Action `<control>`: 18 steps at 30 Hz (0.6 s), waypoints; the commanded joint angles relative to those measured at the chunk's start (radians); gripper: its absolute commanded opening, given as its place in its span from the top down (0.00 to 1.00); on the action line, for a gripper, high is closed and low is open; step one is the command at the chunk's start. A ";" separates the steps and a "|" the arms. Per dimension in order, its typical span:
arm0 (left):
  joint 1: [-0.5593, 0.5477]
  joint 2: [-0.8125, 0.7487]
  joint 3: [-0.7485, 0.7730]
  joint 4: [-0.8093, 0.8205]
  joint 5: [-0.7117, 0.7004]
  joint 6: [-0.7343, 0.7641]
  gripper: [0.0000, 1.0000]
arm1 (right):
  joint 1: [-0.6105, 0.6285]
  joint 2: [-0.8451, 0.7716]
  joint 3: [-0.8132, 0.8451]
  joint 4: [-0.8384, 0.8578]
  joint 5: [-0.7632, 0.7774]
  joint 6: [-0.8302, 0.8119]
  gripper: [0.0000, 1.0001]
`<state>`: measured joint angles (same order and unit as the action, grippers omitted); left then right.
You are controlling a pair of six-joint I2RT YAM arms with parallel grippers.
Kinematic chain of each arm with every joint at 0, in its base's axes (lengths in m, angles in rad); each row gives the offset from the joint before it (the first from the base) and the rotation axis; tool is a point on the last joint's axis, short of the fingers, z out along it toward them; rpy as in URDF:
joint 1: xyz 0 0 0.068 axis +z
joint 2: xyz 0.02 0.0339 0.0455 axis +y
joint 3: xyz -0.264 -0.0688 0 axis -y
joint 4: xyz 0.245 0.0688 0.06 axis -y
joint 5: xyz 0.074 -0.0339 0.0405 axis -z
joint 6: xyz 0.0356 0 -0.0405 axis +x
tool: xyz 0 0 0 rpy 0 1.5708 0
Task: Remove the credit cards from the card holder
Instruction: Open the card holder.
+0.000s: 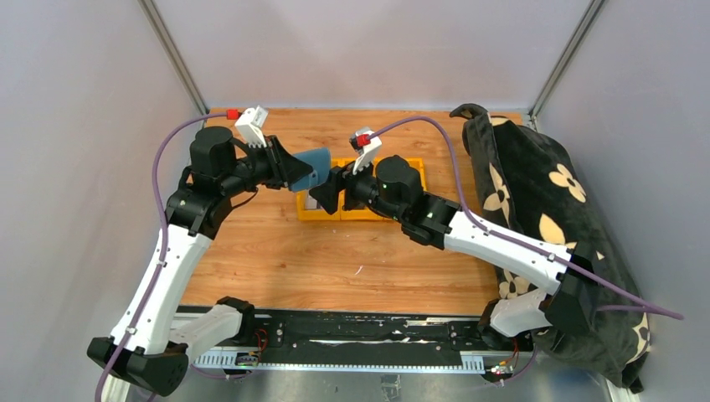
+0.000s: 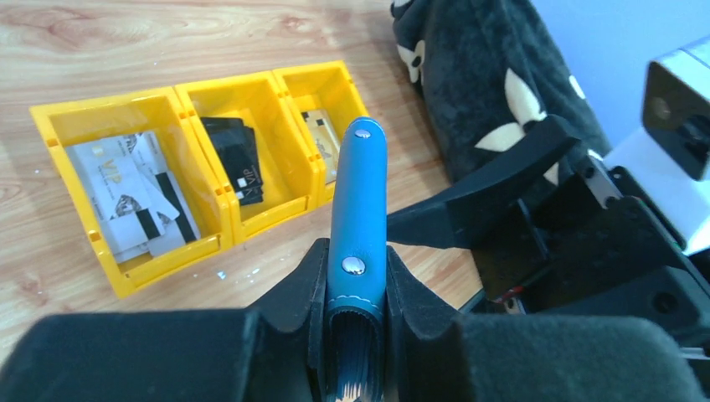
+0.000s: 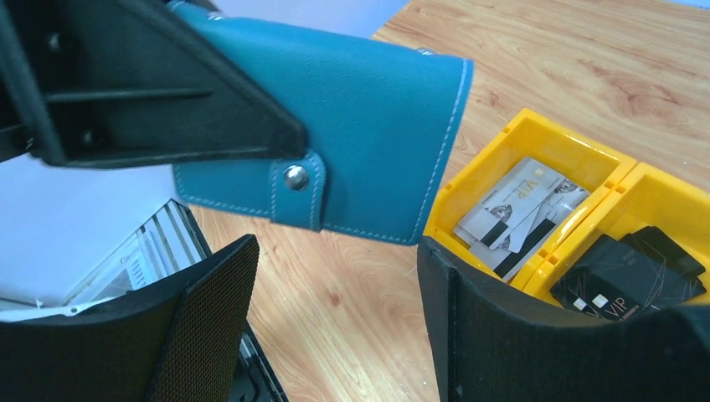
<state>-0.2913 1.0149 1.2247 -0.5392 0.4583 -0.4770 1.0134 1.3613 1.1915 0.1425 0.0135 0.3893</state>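
Left jaws are clamped on the slate-blue stitched leather card holder with steel snap studs (image 2: 358,201). They grip one end edge-on, and the rest stands out ahead of them, lifted clear of the wooden worktop (image 1: 335,260).

Right jaws are apart with nothing between them. The holder's free end hangs just above their gap, touching neither pad as far as I can see.

Below and beyond both sets of jaws sits a row of three yellow plastic bins (image 2: 163,264). Pale grey-white cards (image 2: 126,197) lie in one, black cards (image 2: 239,159) in the middle and a gold-toned card (image 2: 322,138) in the third.

Behind the left jaws the holder's near end shows ribbed edges. I cannot tell whether they are cards or pleats.

My reading is that the right jaws are lining up to reach for another card.

- Keep the left clamp steady.
- Find the open edge before closing.
- Pinch one card edge only, not the leather.
- Draw it straight along the pocket so the holder does not twist between the left jaws.
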 commanded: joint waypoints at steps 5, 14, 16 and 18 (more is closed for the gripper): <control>-0.002 -0.045 -0.019 0.065 -0.013 -0.118 1.00 | 0.013 0.029 0.071 0.083 0.085 0.049 0.30; -0.001 -0.059 -0.054 0.076 -0.096 -0.124 1.00 | 0.063 0.066 0.134 0.028 0.208 0.019 0.38; -0.002 -0.062 -0.060 0.079 -0.117 -0.121 1.00 | 0.078 0.070 0.145 0.013 0.261 0.008 0.43; -0.002 -0.064 -0.066 0.075 -0.148 -0.115 1.00 | 0.098 0.074 0.161 -0.013 0.334 -0.018 0.45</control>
<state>-0.2901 0.9638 1.1782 -0.4805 0.3576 -0.5880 1.0664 1.4319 1.2869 0.1268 0.2066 0.4072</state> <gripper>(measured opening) 0.218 0.566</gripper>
